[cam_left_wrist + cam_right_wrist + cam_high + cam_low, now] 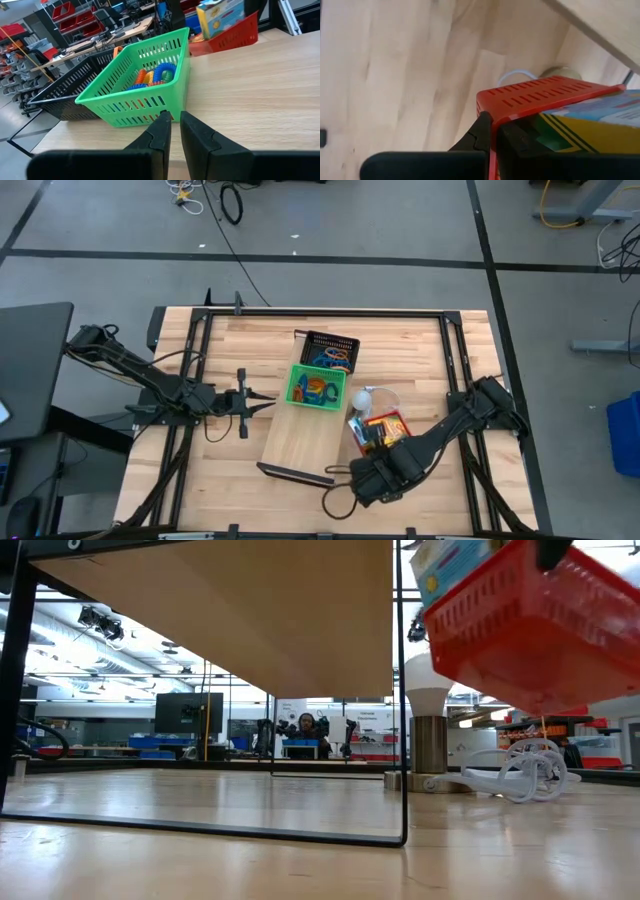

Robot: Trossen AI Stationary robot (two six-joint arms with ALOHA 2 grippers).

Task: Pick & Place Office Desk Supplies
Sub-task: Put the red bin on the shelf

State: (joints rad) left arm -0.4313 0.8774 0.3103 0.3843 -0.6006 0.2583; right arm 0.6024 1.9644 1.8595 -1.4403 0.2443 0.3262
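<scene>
The right gripper (490,132) reaches in low from the table's right edge, its jaws clamped on the wall of the red slotted plastic tray (545,97), one finger outside and one inside; in the low view this tray (520,625) hangs tilted, clear of the tabletop. Inside it lie yellow and green card boxes (580,132), one pale-blue-faced box (450,565) sticking up over its rim. The left gripper (175,130) is stretched level toward the green slotted plastic basket (150,95), its fingers nearly together with only a thin gap between them, holding nothing, stopped just short of the basket wall. This basket sits on the long pale wooden board (300,435) and holds blue, orange and yellow coiled loops (157,75). Touching the green basket on its far side is a black mesh tray (330,348) with more loops, too small to sort. Beside the red tray stand a white bulb-shaped object (428,690) and white looped tubing (525,775), hard to identify.
</scene>
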